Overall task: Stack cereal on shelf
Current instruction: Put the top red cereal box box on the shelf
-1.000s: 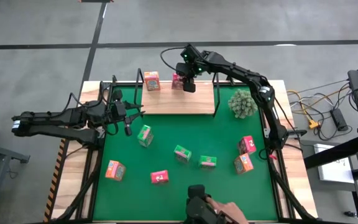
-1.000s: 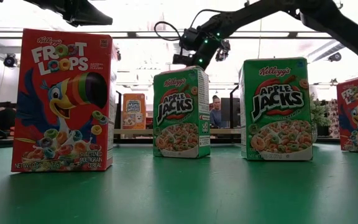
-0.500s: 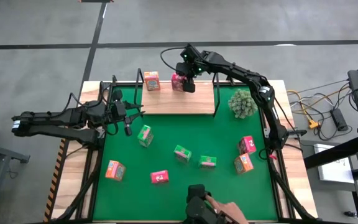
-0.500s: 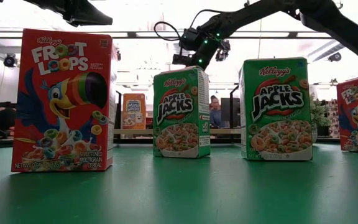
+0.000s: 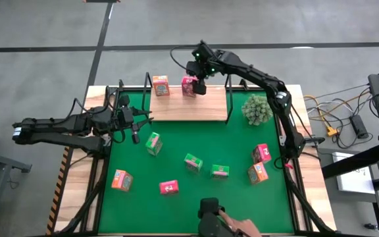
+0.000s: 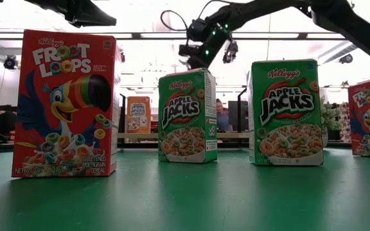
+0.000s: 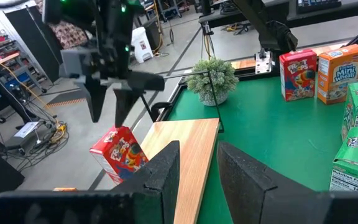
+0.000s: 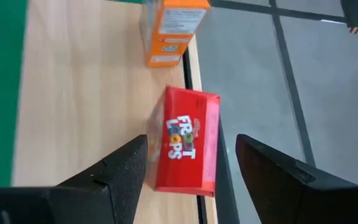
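The wooden shelf (image 5: 188,108) lies at the mat's far edge. A pink cereal box (image 5: 189,85) and an orange one (image 5: 160,85) stand on it near its far edge. My right gripper (image 5: 199,83) hangs open just above the pink box (image 8: 185,149), one finger to each side, clear of it. My left gripper (image 5: 135,131) waits open over the mat's left side, empty; its fingers show in the left wrist view (image 7: 197,152). Other boxes stand on the green mat: green (image 5: 153,143), (image 5: 193,161), (image 5: 220,171), orange (image 5: 121,179), (image 5: 258,173), pink (image 5: 169,187), (image 5: 262,153).
A fuzzy plant ball (image 5: 256,108) sits right of the shelf. Black wire uprights (image 5: 227,99) stand at the shelf's sides. A person's hand (image 5: 239,227) shows at the table's near edge. The middle of the shelf board is bare.
My right gripper has risen from the pink box and drawn slightly toward the far edge. The pink box stays standing on the shelf.
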Motion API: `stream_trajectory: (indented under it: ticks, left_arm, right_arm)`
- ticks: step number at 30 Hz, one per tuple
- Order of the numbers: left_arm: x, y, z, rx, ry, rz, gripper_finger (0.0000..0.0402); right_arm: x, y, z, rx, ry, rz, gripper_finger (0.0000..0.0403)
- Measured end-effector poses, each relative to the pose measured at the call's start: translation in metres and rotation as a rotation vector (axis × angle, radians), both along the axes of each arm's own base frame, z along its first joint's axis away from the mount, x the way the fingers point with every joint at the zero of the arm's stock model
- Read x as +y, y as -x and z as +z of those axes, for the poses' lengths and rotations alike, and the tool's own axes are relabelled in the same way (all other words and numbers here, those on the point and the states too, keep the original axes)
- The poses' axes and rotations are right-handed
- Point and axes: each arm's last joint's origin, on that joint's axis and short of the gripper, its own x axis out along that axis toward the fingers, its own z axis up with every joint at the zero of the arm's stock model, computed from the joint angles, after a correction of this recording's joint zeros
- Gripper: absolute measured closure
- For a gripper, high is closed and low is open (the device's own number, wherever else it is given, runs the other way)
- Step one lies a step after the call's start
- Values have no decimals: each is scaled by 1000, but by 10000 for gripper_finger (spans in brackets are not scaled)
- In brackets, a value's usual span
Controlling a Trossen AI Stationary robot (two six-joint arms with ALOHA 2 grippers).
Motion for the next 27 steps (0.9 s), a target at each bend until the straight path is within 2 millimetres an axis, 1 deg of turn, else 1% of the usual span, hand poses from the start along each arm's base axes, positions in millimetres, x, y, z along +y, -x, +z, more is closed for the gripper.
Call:
stream_trajectory:
  ticks: [7,10,13,15,17,23,26,27]
  left_arm:
    - [0,0,0,0,0,0,311]
    - [0,0,0,0,0,0,311]
    - [0,0,-1,5,2,1,311]
    - [0,0,-1,4,7,1,311]
    - [0,0,-1,5,8,1,311]
    - [0,0,-3,23,15,3,311]
    - [0,0,-5,32,15,3,311]
    - [0,0,-6,34,15,3,311]
  right_arm:
    - [25,0,28,-4,-49,-7,180]
    - [39,3,37,6,-77,-5,195]
    - [52,2,41,10,-88,16,220]
    - [58,-1,36,22,-102,30,243]
    - [61,-4,27,50,-118,36,270]
    - [68,-9,-10,159,-191,14,354]
    - [68,-12,-28,177,-201,14,385]
    - [68,-12,-33,180,-203,14,389]
